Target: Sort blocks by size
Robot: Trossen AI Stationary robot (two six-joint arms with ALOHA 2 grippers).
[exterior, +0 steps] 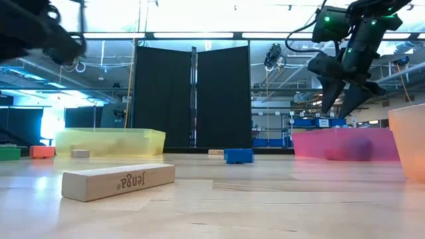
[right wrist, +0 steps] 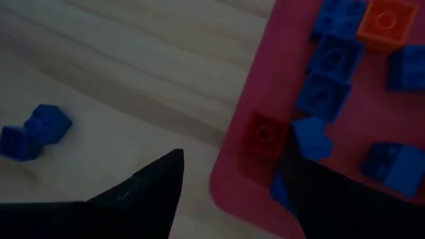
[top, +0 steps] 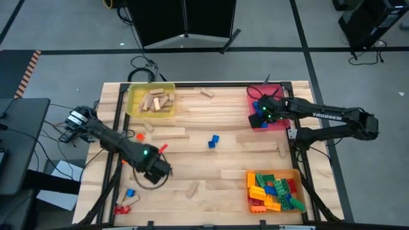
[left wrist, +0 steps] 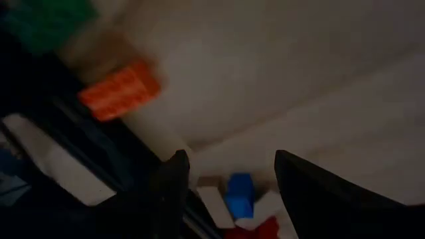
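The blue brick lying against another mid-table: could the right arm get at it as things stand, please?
Probably yes. The blue brick lies on bare wood with a second blue brick touching it, and the right hand hangs open and empty over the red tray's near edge, with no obstacle between them.

Light wood table (top: pixel 223 156). Red tray (top: pixel 268 121) directly under the right gripper (top: pixel 262 110), small blue, red and orange bricks in it. Yellow tray (top: pixel 151 101) with tan wooden blocks well away from both grippers. Orange tray (top: pixel 273 190) of mixed bricks in front of the right gripper. Two loose blue bricks, touching, between the two grippers. Tan wooden block (top: pixel 193 188) just beside the left gripper (top: pixel 158 170); blue brick (top: pixel 130 192) and red brick (top: pixel 121 209) near it; orange brick (top: pixel 140 135) near its arm.
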